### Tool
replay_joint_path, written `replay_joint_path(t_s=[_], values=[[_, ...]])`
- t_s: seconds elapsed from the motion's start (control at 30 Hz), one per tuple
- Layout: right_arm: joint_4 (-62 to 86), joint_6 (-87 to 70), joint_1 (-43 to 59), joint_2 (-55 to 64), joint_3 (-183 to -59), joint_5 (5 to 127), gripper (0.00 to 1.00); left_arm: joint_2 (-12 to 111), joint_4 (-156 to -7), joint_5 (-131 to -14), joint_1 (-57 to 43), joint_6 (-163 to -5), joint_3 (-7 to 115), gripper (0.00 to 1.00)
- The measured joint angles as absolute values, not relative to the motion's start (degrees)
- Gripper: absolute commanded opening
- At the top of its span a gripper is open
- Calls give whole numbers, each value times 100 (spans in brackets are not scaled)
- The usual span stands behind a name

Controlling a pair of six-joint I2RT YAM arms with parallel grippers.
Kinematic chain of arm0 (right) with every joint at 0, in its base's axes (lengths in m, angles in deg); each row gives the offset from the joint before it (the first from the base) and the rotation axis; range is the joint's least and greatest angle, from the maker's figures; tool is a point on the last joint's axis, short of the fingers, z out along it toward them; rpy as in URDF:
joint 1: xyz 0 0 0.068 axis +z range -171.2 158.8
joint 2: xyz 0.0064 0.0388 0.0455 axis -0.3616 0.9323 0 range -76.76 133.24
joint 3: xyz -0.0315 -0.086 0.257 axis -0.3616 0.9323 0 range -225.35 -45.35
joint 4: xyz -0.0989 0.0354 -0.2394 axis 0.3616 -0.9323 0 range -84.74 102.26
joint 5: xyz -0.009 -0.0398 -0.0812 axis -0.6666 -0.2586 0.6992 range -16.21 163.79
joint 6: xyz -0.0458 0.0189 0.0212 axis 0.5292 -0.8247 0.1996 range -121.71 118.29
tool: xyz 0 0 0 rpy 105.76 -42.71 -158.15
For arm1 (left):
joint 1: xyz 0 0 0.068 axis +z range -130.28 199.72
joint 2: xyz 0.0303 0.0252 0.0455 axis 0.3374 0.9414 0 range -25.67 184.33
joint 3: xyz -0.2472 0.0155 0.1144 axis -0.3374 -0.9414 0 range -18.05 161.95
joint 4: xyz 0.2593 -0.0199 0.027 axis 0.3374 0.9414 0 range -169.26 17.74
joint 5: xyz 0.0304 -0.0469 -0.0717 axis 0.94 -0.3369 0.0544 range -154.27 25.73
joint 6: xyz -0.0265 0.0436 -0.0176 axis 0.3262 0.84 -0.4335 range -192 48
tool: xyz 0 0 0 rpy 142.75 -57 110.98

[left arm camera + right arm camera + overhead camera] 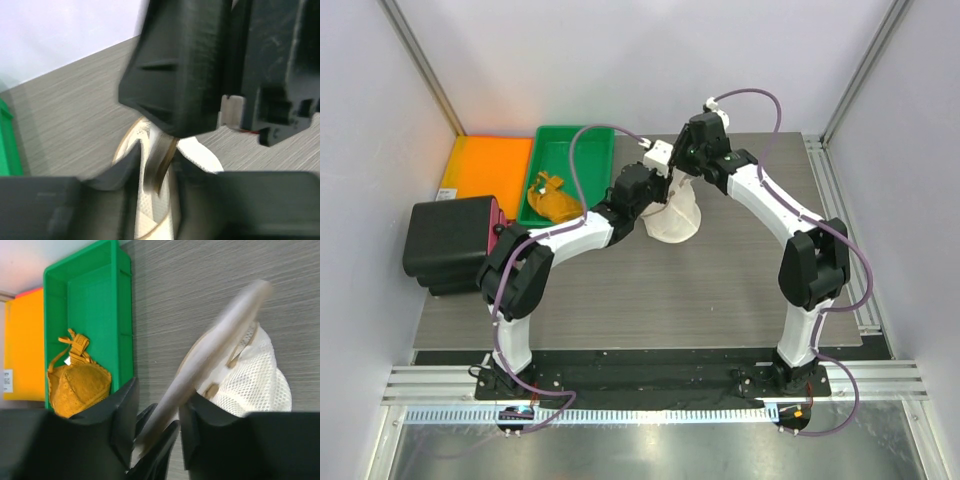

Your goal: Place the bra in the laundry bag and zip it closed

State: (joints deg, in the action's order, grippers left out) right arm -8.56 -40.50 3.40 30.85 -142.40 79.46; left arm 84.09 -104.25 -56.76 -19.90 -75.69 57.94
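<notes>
Your left arm (570, 232) stretches toward the far middle of the table (720, 290). Your right arm (770, 200) arches over it, wrist down. The left gripper (155, 172) and right gripper (159, 407) meet there, fingers parted.

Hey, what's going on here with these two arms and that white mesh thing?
Two robot arms are working on the laundry bag in the middle of the table. The left end effector and the right end effector each straddle the bag's rim; whether either is clamped shut, I cannot tell. The bra lies in the green tray, not yet bagged.
</notes>
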Motion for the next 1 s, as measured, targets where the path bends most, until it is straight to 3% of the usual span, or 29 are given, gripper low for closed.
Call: replay_joint_path(t_s=[0.03,0.13,0.17,0.23,0.47,0.57,0.87,1.0], values=[[-771,-4093,340,3070,-14170,7953,19,8409,-10421,-5681,-1990,-7575,5794,50],[-544,-4102,272,3048,-13923,7903,1,8400,-10480,-5790,-1966,-7588,5748,71],[-467,-4091,233,3048,-13831,7876,1,8380,-10541,-5860,-1941,-7621,5680,81],[-290,-4026,124,3026,-13630,7800,1,8312,-10563,-6253,-1839,-7778,5514,90],[940,-3558,-565,2581,-12494,6526,1,8269,-10797,-7882,-514,-9304,5398,75],[1681,-3416,-840,2235,-11851,6012,1,8374,-10587,-8129,-27,-9708,5645,72],[3633,-3346,-1299,1435,-10468,4762,1,9724,-8832,-8743,-130,-9964,7892,72],[4267,-3348,-1315,1206,-10055,4497,1,10352,-7796,-8677,-215,-9868,8718,56]])
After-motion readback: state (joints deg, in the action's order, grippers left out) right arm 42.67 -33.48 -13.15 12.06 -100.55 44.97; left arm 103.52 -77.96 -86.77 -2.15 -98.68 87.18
